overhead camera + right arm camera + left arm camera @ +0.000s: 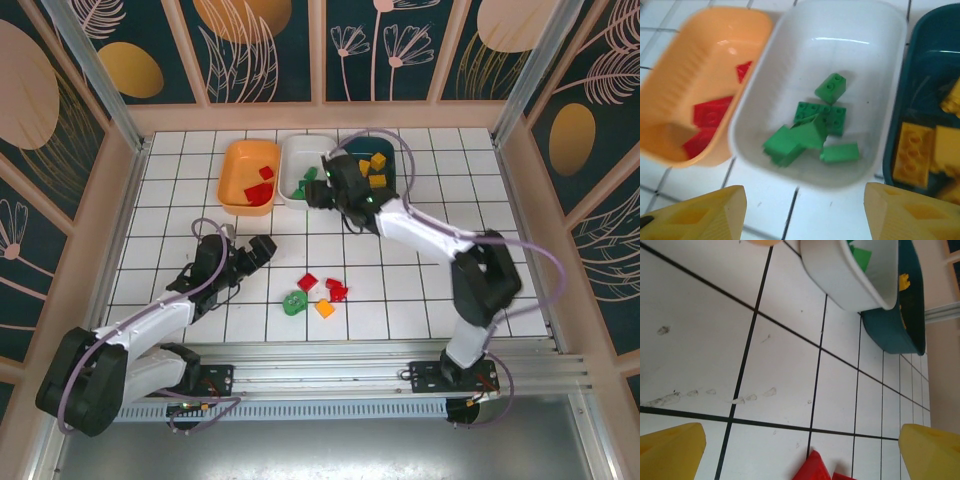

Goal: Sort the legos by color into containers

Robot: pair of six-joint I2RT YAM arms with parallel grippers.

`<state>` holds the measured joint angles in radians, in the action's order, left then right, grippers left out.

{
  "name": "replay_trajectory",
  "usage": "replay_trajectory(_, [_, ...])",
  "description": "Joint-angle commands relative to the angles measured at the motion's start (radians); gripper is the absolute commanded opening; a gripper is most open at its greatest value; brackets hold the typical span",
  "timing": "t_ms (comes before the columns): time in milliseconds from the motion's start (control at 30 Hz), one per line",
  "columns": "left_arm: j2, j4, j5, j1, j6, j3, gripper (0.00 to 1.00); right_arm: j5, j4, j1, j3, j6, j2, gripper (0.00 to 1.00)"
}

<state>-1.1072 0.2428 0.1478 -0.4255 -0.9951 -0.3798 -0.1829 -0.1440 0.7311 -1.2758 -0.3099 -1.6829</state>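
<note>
Shows right gripper at upper centre, over white bin; fingers apart, gripping nothing, green legos lying in bin below. Sets orange bin with red legos just left of it, teal bin with yellow legos just right. Shows left gripper at centre left, spread wide, empty, above bare tiles. Shows five loose legos at lower centre, open floor around.

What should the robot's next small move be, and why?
Probably move the left arm so its open jaws come down on the red brick just ahead of them. It lies loose on the table, and the right arm hangs over the white bin, jaws open and empty.
</note>
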Motion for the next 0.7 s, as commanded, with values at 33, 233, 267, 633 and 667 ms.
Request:
replay_trajectory(33, [0.046, 0.037, -0.081, 0.002, 0.046, 0.016, 0.99, -0.131, -0.052, 0.091, 0.283, -0.232, 0.138, 0.71])
replay_trajectory(233, [0.011, 0.077, -0.081, 0.002, 0.069, 0.01, 0.98, -0.074, -0.127, 0.174, 0.402, -0.392, 0.168, 0.72])
replay_trajectory(267, [0.004, 0.083, -0.077, 0.001, 0.071, 0.008, 0.98, -0.06, -0.124, 0.178, 0.406, -0.402, 0.161, 0.72])
replay_trajectory(633, [0.031, 0.055, -0.096, 0.002, 0.078, 0.034, 0.99, -0.033, -0.178, 0.239, 0.333, -0.535, -0.007, 0.65])
replay_trajectory(667, [0.038, 0.049, -0.102, 0.002, 0.078, 0.036, 0.98, -0.041, -0.18, 0.244, 0.33, -0.54, -0.012, 0.64])
